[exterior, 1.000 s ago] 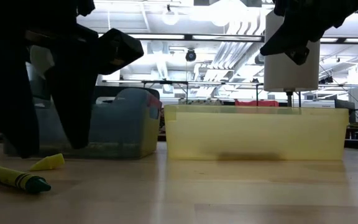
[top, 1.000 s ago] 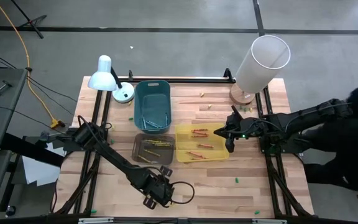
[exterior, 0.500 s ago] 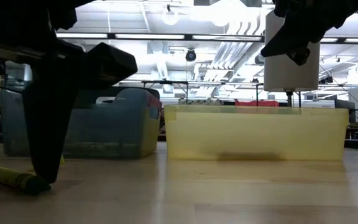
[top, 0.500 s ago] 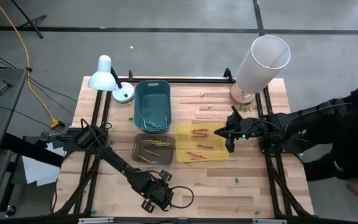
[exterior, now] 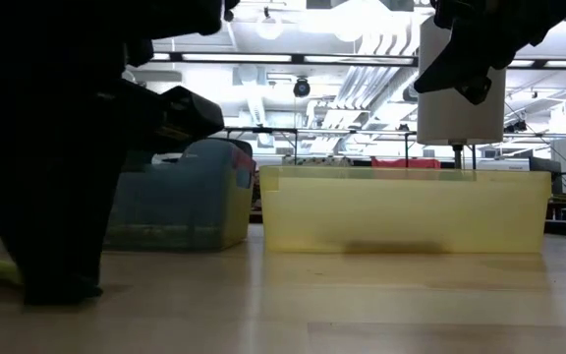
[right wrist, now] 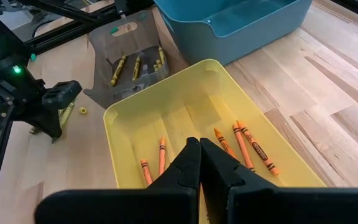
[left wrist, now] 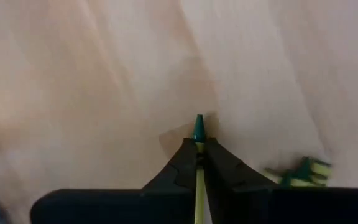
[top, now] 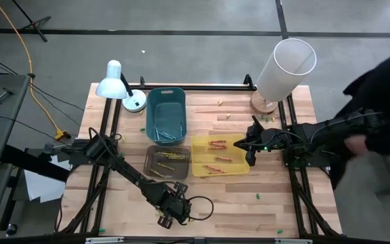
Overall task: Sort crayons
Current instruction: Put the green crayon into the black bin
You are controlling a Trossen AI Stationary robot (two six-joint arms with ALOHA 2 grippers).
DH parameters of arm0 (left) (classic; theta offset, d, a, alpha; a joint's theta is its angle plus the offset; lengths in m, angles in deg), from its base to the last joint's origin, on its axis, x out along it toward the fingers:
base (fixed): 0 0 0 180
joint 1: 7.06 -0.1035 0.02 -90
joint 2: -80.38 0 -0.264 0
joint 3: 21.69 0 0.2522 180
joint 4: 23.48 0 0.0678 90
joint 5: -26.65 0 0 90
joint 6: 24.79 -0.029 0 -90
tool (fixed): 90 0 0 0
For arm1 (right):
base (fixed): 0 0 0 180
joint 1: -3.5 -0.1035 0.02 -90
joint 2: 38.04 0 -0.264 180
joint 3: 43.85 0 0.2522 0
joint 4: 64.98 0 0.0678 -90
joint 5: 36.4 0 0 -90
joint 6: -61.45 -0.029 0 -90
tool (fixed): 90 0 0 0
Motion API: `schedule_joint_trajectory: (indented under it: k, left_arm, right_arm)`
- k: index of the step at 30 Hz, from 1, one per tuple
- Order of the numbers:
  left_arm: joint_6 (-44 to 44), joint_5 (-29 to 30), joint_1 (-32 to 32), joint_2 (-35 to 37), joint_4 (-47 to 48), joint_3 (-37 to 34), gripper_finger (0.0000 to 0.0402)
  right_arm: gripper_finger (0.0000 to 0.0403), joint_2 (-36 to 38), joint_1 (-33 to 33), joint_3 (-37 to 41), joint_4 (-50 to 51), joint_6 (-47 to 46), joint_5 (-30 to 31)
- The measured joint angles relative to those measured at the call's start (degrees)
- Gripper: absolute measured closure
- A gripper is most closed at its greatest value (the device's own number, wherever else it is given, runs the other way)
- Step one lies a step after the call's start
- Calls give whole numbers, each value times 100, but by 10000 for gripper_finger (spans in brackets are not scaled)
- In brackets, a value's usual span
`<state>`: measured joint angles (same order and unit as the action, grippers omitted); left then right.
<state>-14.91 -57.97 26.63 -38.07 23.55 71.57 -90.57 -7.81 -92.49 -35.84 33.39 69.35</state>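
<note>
Low in the high view, at the worktop's (top: 276,210) near edge, the left end effector (top: 168,215) is pinched on a green crayon (left wrist: 197,127) whose long axis runs straight out between its fingers, while farther up the right end effector (top: 250,157), closed and empty, hovers over the yellow bin (top: 202,171).

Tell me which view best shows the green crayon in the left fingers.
The left wrist view: the green crayon sits pinched between the shut left gripper, its tip poking out. The high view shows only the gripper over it; in the low view the dark arm hides it.
</note>
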Motion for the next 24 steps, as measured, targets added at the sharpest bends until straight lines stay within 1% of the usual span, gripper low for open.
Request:
schedule_joint_trajectory:
  k: [4, 6, 9, 11, 15, 18, 20, 24]
  left_arm:
    - [-99, -92, -128, 381, 36, -30, 400]
    - [-158, -220, -198, 792, 16, -21, 401]
    - [-345, -251, -360, 1530, 8, -19, 401]
    - [-441, 114, -561, 2124, 4, -18, 401]
    - [-458, 1387, -1056, 3247, -22, -5, 401]
    - [-452, 2094, -1362, 3913, -47, -5, 401]
    - [-490, 2308, -1461, 4241, -49, -2, 401]
    - [-654, 2183, -1425, 4512, 120, 1, 401]
  right_arm:
    - [403, 0, 1, 0, -4, -33, -16]
    - [403, 0, 1, 0, -6, -12, -15]
    - [403, 0, 2, 0, -13, -13, 26]
    - [403, 0, 2, 0, -13, -15, 28]
    - [403, 0, 1, 0, -15, -48, 28]
    - [403, 0, 1, 0, -17, -298, 31]
    - [403, 0, 2, 0, -15, -494, 31]
    - [403, 0, 2, 0, -19, -661, 33]
